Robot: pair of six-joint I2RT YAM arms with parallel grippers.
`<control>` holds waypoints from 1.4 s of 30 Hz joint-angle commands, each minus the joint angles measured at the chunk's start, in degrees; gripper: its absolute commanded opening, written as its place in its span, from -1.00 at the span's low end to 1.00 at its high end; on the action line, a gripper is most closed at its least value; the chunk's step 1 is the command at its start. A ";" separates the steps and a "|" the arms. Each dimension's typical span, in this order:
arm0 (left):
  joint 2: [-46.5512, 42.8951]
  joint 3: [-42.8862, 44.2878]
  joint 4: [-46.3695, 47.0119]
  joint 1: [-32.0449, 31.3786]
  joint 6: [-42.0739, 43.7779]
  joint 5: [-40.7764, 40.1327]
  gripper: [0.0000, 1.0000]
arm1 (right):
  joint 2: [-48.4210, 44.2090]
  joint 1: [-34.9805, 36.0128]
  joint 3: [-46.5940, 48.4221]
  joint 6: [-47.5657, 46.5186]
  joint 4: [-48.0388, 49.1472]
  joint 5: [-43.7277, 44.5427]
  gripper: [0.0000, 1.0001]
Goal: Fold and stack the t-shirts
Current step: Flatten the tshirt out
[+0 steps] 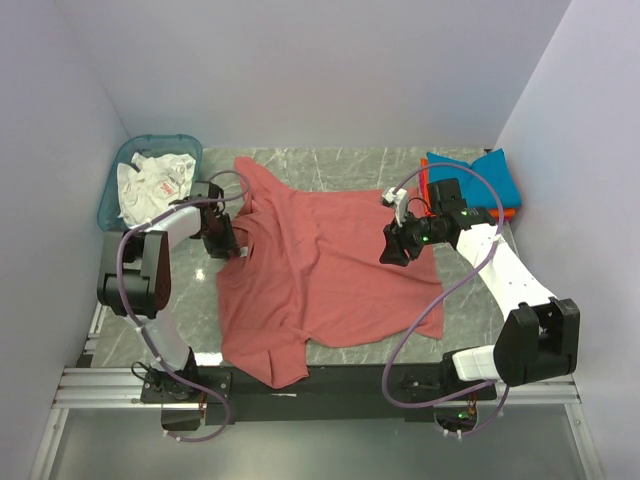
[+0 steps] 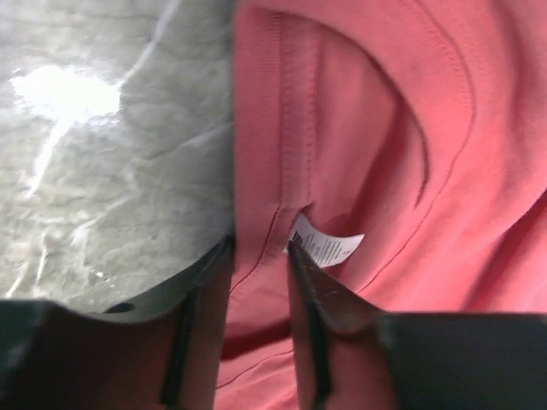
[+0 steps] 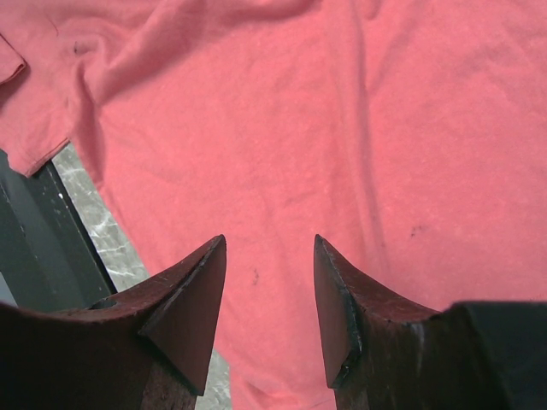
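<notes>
3 pale walls (image 1: 300,70), grey marbled table (image 1: 340,165); right gripper (image 3: 269,243) gapes empty over red t-shirt (image 1: 330,270), left gripper (image 2: 261,243) maybe pinching collar (image 2: 282,128).

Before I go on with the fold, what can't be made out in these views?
- Left hand: left wrist view, fingers straddle the collar of the red shirt; gripping or not, unclear.
- Neck label: same view, print too small.
- Orange shirt: top view, mostly hidden under the teal shirt and right arm.
- White cloth in basket: top view, crumpled, kind unclear.
</notes>
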 commanded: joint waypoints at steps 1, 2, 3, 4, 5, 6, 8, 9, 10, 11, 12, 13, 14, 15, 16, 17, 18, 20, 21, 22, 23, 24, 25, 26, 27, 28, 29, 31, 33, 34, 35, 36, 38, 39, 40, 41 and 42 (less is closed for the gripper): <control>1.03 1.05 -0.83 -1.38 0.31 -0.58 -0.33 | -0.13 -0.49 -0.10 -0.61 -0.68 -0.83 0.05; 1.12 1.05 -1.01 -1.47 0.31 -1.37 -0.54 | 0.04 -0.57 -0.10 -0.61 -0.59 -0.83 0.05; 1.12 1.05 -1.36 -1.47 0.40 -3.21 -0.66 | 0.05 -0.49 -0.10 -0.61 -0.77 -0.92 0.05; 0.78 1.31 -2.15 -1.47 0.66 -4.44 -0.78 | -0.04 -0.57 -0.10 -0.61 -0.77 -0.92 0.05; 0.43 1.40 -2.85 -1.47 0.75 -5.68 -0.99 | 0.04 -0.49 -0.10 -0.61 -0.77 -0.83 0.05; -0.01 1.67 -3.47 -1.47 1.01 -9.08 -0.99 | -0.04 -0.57 -0.10 -0.61 -0.68 -0.74 0.05; -1.77 2.28 -5.39 -1.47 1.80 -12.17 -0.99 | 0.13 -0.66 -0.10 -0.61 -0.68 -0.74 0.05; -3.25 2.37 -6.01 -1.38 2.06 -13.84 -0.99 | 0.13 -0.66 -0.10 -0.61 -0.59 -0.66 0.05; -3.97 2.46 -6.89 -1.38 2.68 -17.43 -0.99 | 0.22 -0.57 -0.19 -0.52 -0.59 -0.31 0.05; -4.67 2.46 -7.86 -1.29 2.94 -19.03 -0.99 | 0.40 -0.66 -0.10 -0.52 -0.59 -0.13 0.05; -5.98 2.20 -8.21 -0.94 3.21 -20.35 -0.99 | 0.57 -0.75 -0.02 -0.35 -0.68 0.13 0.05; -6.78 1.41 -8.22 -0.77 3.30 -22.19 -0.99 | 0.83 -0.66 0.07 -0.09 -0.68 0.66 0.05; -7.48 0.79 -8.04 -0.59 3.21 -22.38 -0.99 | 1.01 -0.83 0.16 0.00 -0.59 0.75 0.05; -8.36 0.18 -7.87 -0.50 3.12 -22.65 -0.99 | 1.10 -0.92 0.25 0.09 -0.59 0.93 0.05; -8.45 -0.26 -8.21 -0.50 2.60 -23.96 -0.99 | 1.27 -1.01 0.16 0.44 -0.51 1.54 0.05; -8.46 -0.44 -8.83 -0.50 2.16 -24.93 -0.99 | 1.28 -1.10 0.16 0.70 -0.24 1.98 0.05; -8.63 -1.22 -9.27 -0.50 1.98 -25.81 -0.99 | 1.36 -1.36 0.16 1.32 0.02 2.33 0.05; -9.42 -2.28 -9.19 -0.41 0.84 -28.08 -0.99 | 1.63 -1.54 0.07 1.85 0.37 3.73 0.05; -10.90 -3.51 -8.92 -0.06 0.49 -28.45 -0.99 | 1.80 -1.71 0.07 2.46 0.90 4.44 0.05; -11.79 -4.13 -8.75 0.29 -0.04 -28.54 -0.99 | 2.24 -1.80 -0.01 2.81 1.08 5.05 0.05; -12.75 -4.66 -8.66 0.64 -0.39 -28.10 -0.99 | 2.33 -1.98 0.07 3.08 1.43 6.19 0.05; -14.59 -5.62 -8.40 1.60 -0.48 -27.66 -0.99 | 2.68 -2.07 0.07 3.17 1.43 6.55 0.05; -15.39 -6.06 -8.22 2.04 -0.74 -27.40 -0.99 | 3.03 -2.15 0.07 3.17 1.52 6.81 0.05; -16.01 -6.33 -8.39 2.40 -0.75 -26.61 -0.99 | 3.12 -2.15 -0.01 3.17 1.52 7.25 0.05; -17.06 -6.68 -8.39 3.27 -0.75 -26.34 -0.99 | 3.38 -2.07 -0.02 3.25 1.69 7.95 0.05; -17.68 -6.94 -8.48 3.54 -0.66 -26.08 -0.99 | 3.56 -2.07 -0.10 3.26 1.78 8.22 0.05; -18.21 -7.38 -7.87 3.89 -0.66 -25.90 -0.99 | 3.65 -2.07 -0.10 3.34 1.87 8.57 0.05; -20.84 -8.87 -6.38 4.95 -1.18 -24.85 -0.81 | 3.91 -2.15 -0.02 3.69 2.13 9.89 0.05; -24.25 -10.89 -5.15 5.30 -1.62 -23.63 -0.65 | 4.00 -2.15 -0.02 3.87 2.31 10.50 0.05; -25.32 -11.42 -4.27 6.78 -1.71 -22.49 -0.47 | 4.09 -2.15 -0.02 3.96 2.31 10.77 0.05; -26.20 -11.86 -4.00 7.14 -1.71 -21.43 -0.35 | 4.18 -2.15 0.07 3.96 2.31 10.77 0.05; -27.86 -12.30 -3.74 7.23 -1.28 -20.29 -0.24 | 4.35 -2.24 0.16 4.05 2.31 10.77 0.05; -29.54 -12.48 -3.04 7.23 -1.10 -17.21 0.04 | 4.70 -2.42 0.42 4.22 2.22 10.51 0.05; -31.03 -12.22 -2.34 7.32 -0.92 -16.33 0.09 | 4.79 -2.68 0.51 4.22 2.05 10.33 0.05; -31.65 -11.96 -1.63 7.32 -0.14 -14.06 0.14 | 4.79 -2.86 0.77 4.31 2.04 10.07 0.05; -32.18 -11.69 -0.67 7.32 0.48 -12.30 0.26 | 4.79 -2.95 0.95 4.31 1.96 9.46 0.05; -32.62 -10.91 1.86 7.23 1.27 -10.28 0.29 | 4.62 -3.21 1.04 4.40 1.87 9.10 0.05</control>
